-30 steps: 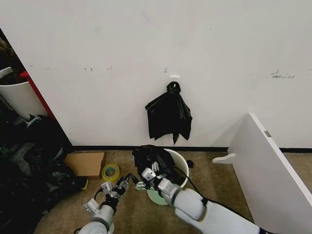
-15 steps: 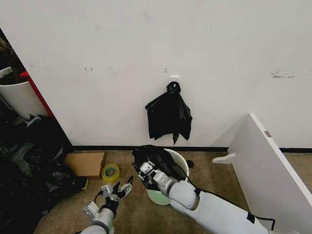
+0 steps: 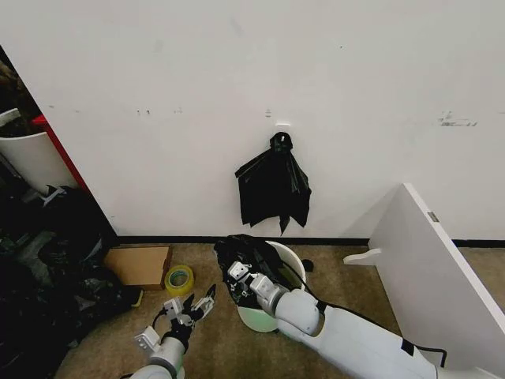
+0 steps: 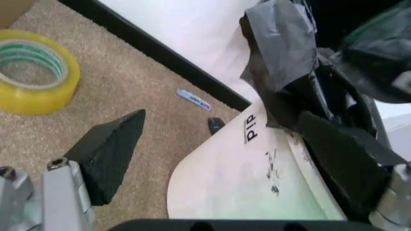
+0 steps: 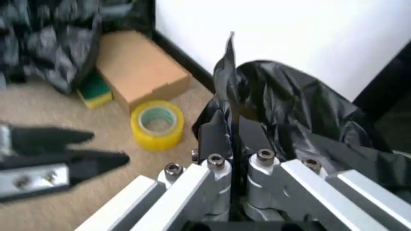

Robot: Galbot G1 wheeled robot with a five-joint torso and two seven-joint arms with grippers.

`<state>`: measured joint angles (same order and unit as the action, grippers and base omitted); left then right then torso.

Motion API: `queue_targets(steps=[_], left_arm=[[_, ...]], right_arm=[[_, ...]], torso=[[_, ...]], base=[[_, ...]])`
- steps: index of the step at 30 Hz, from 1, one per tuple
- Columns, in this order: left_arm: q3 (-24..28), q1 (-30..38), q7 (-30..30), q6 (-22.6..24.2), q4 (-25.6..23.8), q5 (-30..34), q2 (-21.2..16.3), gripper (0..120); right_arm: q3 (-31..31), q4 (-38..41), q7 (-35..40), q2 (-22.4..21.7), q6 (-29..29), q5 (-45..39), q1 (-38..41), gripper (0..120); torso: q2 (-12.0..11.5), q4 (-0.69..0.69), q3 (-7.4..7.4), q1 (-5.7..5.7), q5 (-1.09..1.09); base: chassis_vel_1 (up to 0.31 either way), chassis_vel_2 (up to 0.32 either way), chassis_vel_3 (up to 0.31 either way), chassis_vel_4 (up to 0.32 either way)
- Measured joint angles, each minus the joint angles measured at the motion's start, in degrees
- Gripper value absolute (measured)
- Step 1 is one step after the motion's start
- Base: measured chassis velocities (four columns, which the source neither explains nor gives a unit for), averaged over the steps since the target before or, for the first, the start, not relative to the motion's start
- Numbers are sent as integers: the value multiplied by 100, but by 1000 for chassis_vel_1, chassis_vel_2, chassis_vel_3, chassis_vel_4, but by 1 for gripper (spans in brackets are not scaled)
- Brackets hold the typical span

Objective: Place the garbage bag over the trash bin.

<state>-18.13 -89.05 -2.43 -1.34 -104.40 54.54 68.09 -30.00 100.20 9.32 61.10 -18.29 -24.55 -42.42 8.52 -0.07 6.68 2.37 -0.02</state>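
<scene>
In the head view, the garbage bag [image 3: 246, 254] is seen bunched over the trash bin [image 3: 286, 272], pinched by the right gripper [image 3: 237, 276]. In the left wrist view, the left gripper [image 4: 224, 159] is held spread, empty, beside the bin. In the right wrist view, film is clamped between closed fingers [image 5: 215, 132]; it should be drawn outward over the rim without tearing.

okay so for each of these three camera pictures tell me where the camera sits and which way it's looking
Head view: high on the robot, facing forward and down at the wall and the trash bin; both arms show.
Left wrist view: behind the open left hand, low beside the bin's wall, facing the garbage bag.
Right wrist view: behind the right hand, shut on the bag film, facing the floor and wall.
Shared: the yellow tape roll appears in all three.
</scene>
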Motion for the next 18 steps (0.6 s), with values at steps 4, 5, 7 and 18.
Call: queue_targets(steps=[4,5,7,18], left_arm=[[4,47,12,12,-5,0,-55,96],[7,59,14,13,-4,0,-62,96],[19,94,15,17,5,0,-71,96],[83,110,26,27,42,-24,-55,96]], right_arm=[[303,259,153,-48,22,-567,-217,0],[350,293,150,-64,17,-598,-253,0],[442,327,59,-133,31,-446,-318,0],[146,-15,-650,-237,222,951,-135,28]], torso=[[0,0,0,0,0],[0,0,0,0,0],[0,-1,0,0,0],[0,1,0,0,1]], base=[[0,0,0,0],[0,0,0,0],[0,0,0,0],[0,0,0,0]])
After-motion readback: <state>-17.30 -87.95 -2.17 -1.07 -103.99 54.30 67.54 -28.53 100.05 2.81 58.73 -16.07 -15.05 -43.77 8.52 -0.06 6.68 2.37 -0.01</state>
